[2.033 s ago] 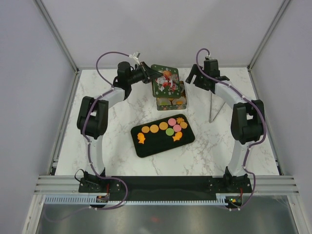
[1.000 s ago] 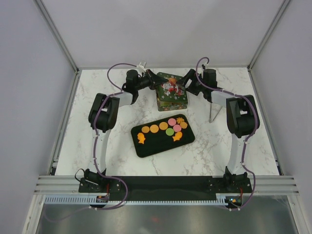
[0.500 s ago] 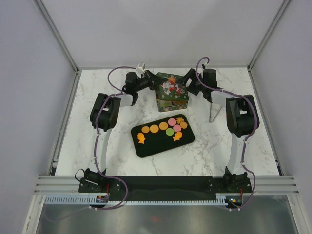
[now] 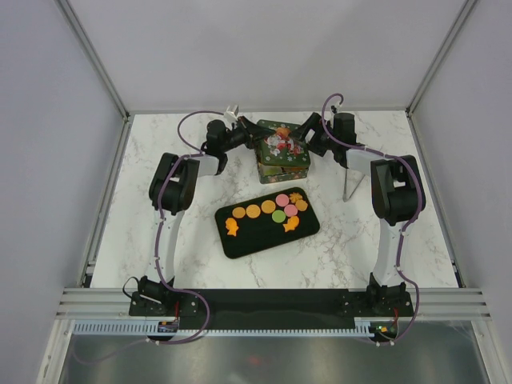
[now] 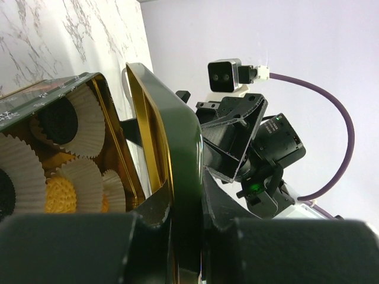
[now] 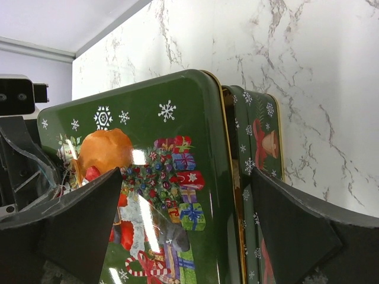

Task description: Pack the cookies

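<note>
At far centre of tabletop (image 4: 200, 264): tin (image 4: 286, 166), lid (image 4: 276, 140) held tilted over it.
L gripper (image 4: 253, 135): pinched on lid's left edge.
R gripper (image 4: 304, 139): spread wide by lid's right edge.
Cookies (image 4: 268, 210): laid on black tray (image 4: 240, 244), nearward of both grippers, well apart; row ran left-right; neither arm judged nearer.

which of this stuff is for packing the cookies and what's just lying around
For the job: cookies, black tray, green Christmas tin, its lid held by the left gripper, paper liners inside.
Lying about: metal tongs, untouched, right of the tin.
</note>
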Robot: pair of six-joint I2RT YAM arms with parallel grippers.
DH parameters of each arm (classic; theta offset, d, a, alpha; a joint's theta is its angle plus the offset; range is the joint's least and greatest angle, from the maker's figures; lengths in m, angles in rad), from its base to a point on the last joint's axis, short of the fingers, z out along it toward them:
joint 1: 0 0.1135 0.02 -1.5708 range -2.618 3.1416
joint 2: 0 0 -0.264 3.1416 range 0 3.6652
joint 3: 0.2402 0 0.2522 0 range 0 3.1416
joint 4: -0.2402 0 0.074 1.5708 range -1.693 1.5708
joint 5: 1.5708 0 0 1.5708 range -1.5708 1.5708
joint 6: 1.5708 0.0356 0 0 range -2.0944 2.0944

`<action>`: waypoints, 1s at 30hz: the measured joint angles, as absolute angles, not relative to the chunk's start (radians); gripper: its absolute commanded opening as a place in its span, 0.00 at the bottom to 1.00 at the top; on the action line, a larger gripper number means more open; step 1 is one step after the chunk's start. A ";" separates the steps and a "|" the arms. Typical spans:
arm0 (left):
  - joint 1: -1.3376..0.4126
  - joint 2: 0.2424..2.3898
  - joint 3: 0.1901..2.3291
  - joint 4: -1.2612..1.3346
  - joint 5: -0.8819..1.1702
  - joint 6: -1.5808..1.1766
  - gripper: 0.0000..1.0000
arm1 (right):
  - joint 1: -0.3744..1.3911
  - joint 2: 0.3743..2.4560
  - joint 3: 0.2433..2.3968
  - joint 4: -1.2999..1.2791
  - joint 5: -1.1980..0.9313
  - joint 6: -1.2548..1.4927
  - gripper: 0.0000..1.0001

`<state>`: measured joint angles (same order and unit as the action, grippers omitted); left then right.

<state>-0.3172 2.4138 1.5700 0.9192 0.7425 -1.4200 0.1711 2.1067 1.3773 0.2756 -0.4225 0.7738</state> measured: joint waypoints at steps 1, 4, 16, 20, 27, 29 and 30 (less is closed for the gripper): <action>-0.318 2.417 1.570 0.923 0.743 -1.422 0.12 | 0.171 2.107 1.377 0.273 -0.422 0.773 0.98; -0.320 2.421 1.570 0.932 0.740 -1.425 0.12 | 0.171 2.107 1.377 0.270 -0.422 0.773 0.98; -0.327 2.429 1.570 0.940 0.734 -1.428 0.12 | 0.171 2.107 1.377 0.269 -0.430 0.768 0.98; -0.329 2.429 1.570 0.939 0.733 -1.428 0.12 | 0.171 2.109 1.377 0.270 -0.434 0.767 0.98; -0.332 2.449 1.570 0.940 0.732 -1.429 0.12 | 0.172 2.132 1.381 0.272 -0.447 0.767 0.97; -0.332 2.458 1.570 0.937 0.732 -1.429 0.12 | 0.172 2.141 1.381 0.269 -0.447 0.767 0.98; -0.332 2.461 1.570 0.937 0.732 -1.429 0.12 | 0.172 2.143 1.381 0.265 -0.447 0.767 0.98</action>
